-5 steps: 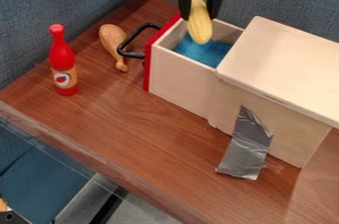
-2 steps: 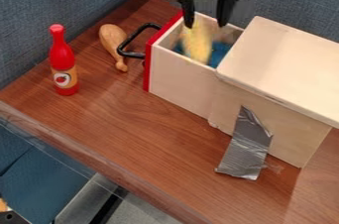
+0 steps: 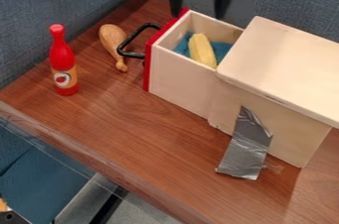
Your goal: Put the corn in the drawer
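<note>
Where the drawer [image 3: 179, 77] stands pulled out of its box, we see the corn [image 3: 202, 50] lying inside it, yellow and set at a slant, on a blue lining [image 3: 223, 49]. Its nearer end comes down close to the drawer's near side wall, beside the corner of the box's lid; we think it may touch that wall, though the wall's rim hides the spot from us.

Above the drawer, at the top edge of the camera view, we find the black gripper [image 3: 198, 14]. Its two fingers stand wide apart with nothing between them, and the corn lies below, apart from them.

Around the corn, we have the drawer's pale wooden walls, and at its outer end a red front [image 3: 147, 69] bearing a black handle [image 3: 122, 52]. At the drawer's other end, the pale lid [image 3: 285, 64] covers the box, and a strip of silver tape [image 3: 246, 143] runs down the box's near side onto the brown wooden table [image 3: 132, 119].

Just beside the handle, we see a wooden drumstick [image 3: 112, 37] lying on the table, its thick end away from us. Farther toward the view's left, a red bottle [image 3: 62, 59] with an orange label stands upright.
</note>
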{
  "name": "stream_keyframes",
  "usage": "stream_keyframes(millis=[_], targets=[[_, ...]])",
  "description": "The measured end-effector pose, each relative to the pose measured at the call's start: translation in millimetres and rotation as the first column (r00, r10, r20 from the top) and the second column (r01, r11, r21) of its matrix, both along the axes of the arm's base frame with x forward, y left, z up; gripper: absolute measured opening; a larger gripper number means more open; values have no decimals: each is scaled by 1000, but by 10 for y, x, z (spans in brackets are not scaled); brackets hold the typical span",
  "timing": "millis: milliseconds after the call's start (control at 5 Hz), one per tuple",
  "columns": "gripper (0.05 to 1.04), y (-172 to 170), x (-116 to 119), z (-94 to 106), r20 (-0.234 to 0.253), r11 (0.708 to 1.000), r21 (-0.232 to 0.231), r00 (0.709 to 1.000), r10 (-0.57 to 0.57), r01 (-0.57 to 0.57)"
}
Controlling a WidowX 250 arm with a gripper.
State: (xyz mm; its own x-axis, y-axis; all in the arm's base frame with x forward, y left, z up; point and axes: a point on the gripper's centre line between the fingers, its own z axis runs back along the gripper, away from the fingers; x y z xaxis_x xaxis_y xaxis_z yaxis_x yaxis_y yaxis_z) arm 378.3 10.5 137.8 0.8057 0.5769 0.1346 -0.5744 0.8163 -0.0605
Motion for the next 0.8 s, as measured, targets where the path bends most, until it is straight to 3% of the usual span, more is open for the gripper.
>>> stream_keyframes(millis=[200,400,600,800], targets=[[999,274,-124,102,-22,1000,26,1000,7,-6],[1000,521,-256,107,-76,998,30,996,-51,53],[1000,615,-389,15,-140,984,10,975,-175,178],[1000,611,-474,-38,-186,949,-11,932,-310,314]])
